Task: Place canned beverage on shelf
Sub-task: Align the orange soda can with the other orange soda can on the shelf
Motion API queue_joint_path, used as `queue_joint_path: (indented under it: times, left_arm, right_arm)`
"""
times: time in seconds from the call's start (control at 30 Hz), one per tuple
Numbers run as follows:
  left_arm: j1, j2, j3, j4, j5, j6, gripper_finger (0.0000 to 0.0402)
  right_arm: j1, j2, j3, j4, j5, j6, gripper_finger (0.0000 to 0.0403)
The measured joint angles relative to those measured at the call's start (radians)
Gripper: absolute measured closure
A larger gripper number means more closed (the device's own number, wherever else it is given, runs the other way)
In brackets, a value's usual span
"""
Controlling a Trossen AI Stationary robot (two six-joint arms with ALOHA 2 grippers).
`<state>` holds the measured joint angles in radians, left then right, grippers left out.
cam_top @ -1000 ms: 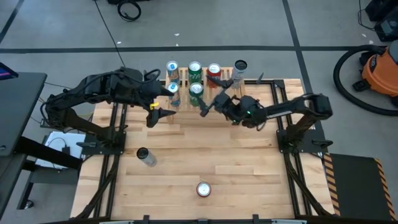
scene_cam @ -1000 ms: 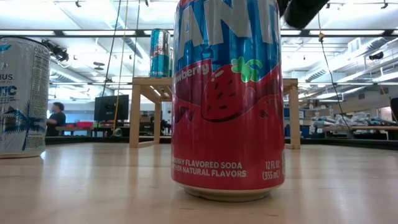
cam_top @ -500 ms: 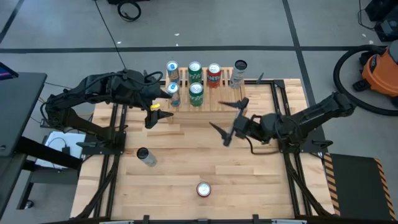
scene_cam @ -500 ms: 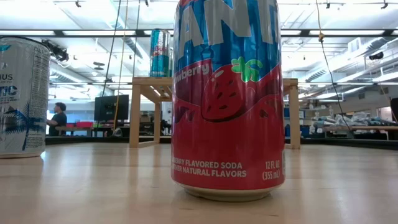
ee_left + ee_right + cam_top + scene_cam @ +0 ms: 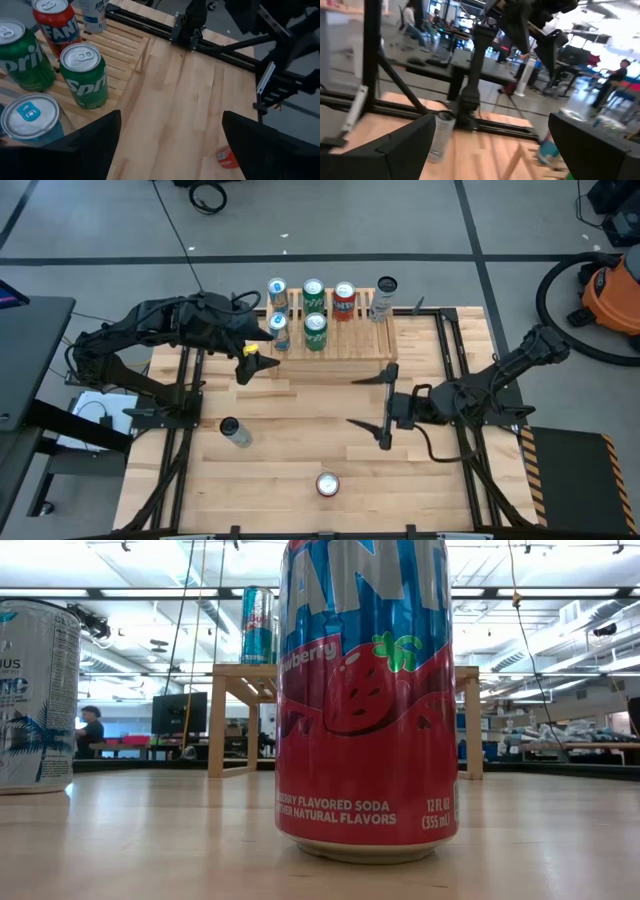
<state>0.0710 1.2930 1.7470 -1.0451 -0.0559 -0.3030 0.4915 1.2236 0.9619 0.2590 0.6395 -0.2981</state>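
Two arms: both over the light wood tabletop (image 5: pixel 300 440).
Shelf: light natural-wood stepped rack (image 5: pixel 345 340) at the tabletop's far edge, carrying upright cans; its far row is partly cut off in the left wrist view.
Left gripper (image 5: pixel 252 363): jaws parted, empty, beside the rack's blue can (image 5: pixel 279 330).
Right gripper (image 5: pixel 372 401): jaws spread wide, empty, mid-tabletop.
Red strawberry soda can (image 5: pixel 327 484): near edge, blocking most of the low view.
Silver can (image 5: pixel 235 431): near left, standing upright.

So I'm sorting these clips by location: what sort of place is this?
Most likely a robotics lab or workshop. Behind the wooden table the low view shows a big open room with strip lights and workbenches, and a person at a desk; the high view shows an orange shop vacuum on the grey floor.
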Motion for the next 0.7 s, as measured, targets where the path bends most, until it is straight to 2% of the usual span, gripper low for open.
queue_joint_path:
  times: [0.17,0.33,0.57,0.7]
  left_arm:
    - [0.0,0.0,0.0,0.0,0.0,-0.014,0.0054]
    - [-0.001,0.0,0.0,-0.003,0.0,-0.102,0.0054]
    - [-0.003,0.0,0.0,-0.067,0.0,-0.18,0.0054]
    - [-0.031,0.0,-0.033,-0.061,-0.001,-0.183,0.0054]
  right_arm:
    - [0.025,-0.001,0.0,0.0,-0.076,0.056,0.0005]
    - [0.045,-0.001,0.0,0.0,-0.172,0.044,0.0004]
    - [0.09,0.0,0.0,-0.064,-0.144,0.121,0.0003]
    - [0.122,0.0,0.0,-0.073,-0.317,0.302,0.0003]
